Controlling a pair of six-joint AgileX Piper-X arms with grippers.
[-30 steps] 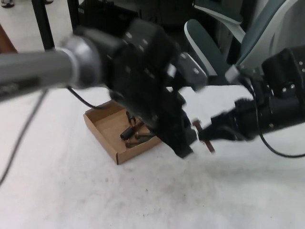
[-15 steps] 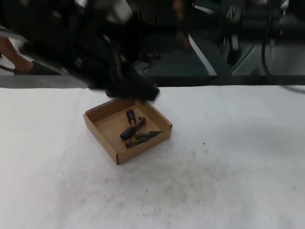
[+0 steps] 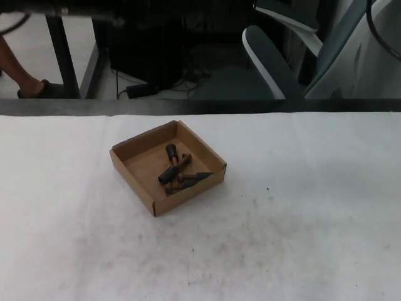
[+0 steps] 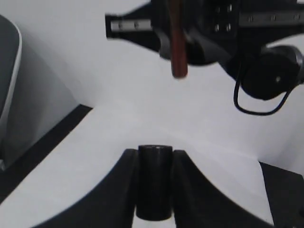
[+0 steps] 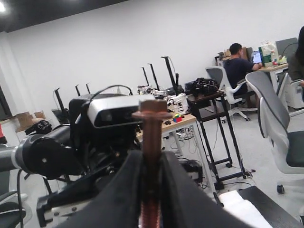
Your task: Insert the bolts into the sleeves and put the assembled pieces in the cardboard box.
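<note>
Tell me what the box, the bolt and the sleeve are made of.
Cardboard box: plain brown card, matte, folded walls. Bolt: probably metal, coppery reddish-brown, with visible threads. Sleeve: smooth black with a dull sheen; plastic or blackened metal, unclear.

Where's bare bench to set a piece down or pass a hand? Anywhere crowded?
The bench is bare from the cardboard box out to the right edge, along the near strip in front of it, and on its left. Crowded: the box's near-right corner, where the assembled pieces pile up; its far-left floor is bare.
</note>
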